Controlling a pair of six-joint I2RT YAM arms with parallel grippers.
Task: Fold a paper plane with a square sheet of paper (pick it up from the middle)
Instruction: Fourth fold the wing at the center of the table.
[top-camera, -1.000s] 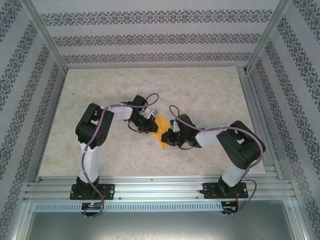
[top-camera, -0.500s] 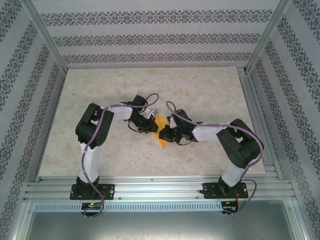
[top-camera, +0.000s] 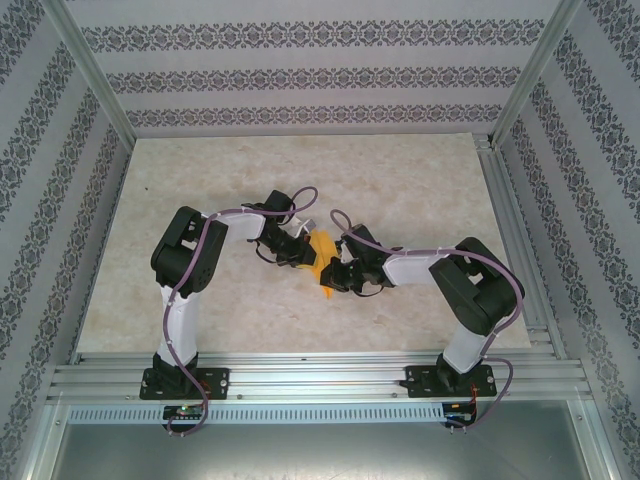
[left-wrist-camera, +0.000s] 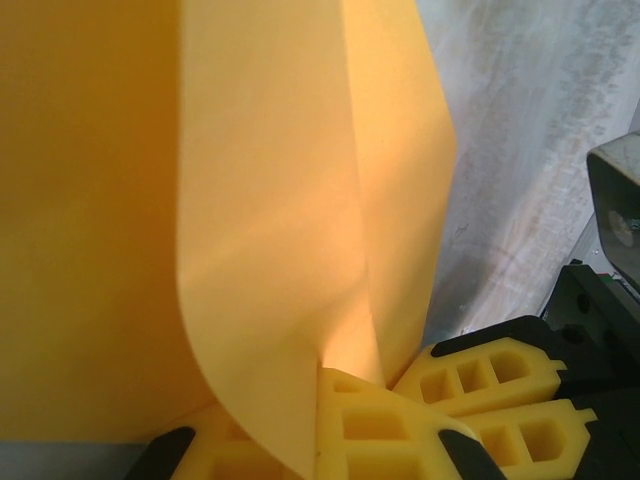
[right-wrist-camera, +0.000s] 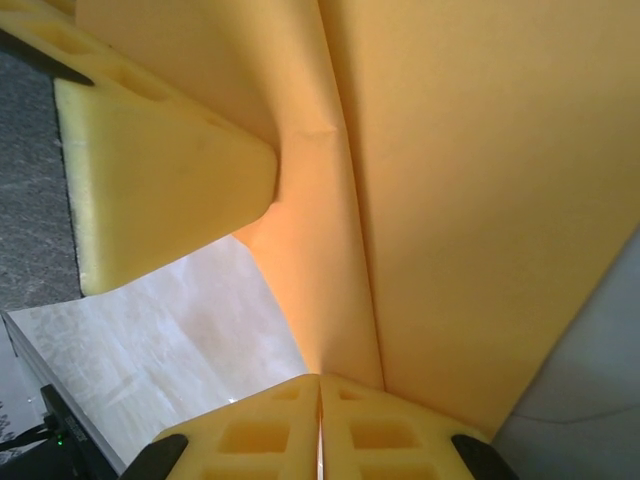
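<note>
Paper: thin orange-yellow folded paper sheet (top-camera: 322, 252), creased, standing roughly upright btwn both arms, over middle of pale marbled desk (top-camera: 420, 180); can't tell if it touches desk.
L side: left gripper (top-camera: 305, 258), yellow fingers, clenched on sheet's edge; in wrist view paper curls up out of the pinched left gripper (left-wrist-camera: 318, 425).
R side: right gripper (top-camera: 334, 277) clenched on sheet's near lower part; right gripper (right-wrist-camera: 320, 420) fingertips pressed together on the fold.
Spacing: grippers just beside each other; right fingers (left-wrist-camera: 490, 375) next to left's.
</note>
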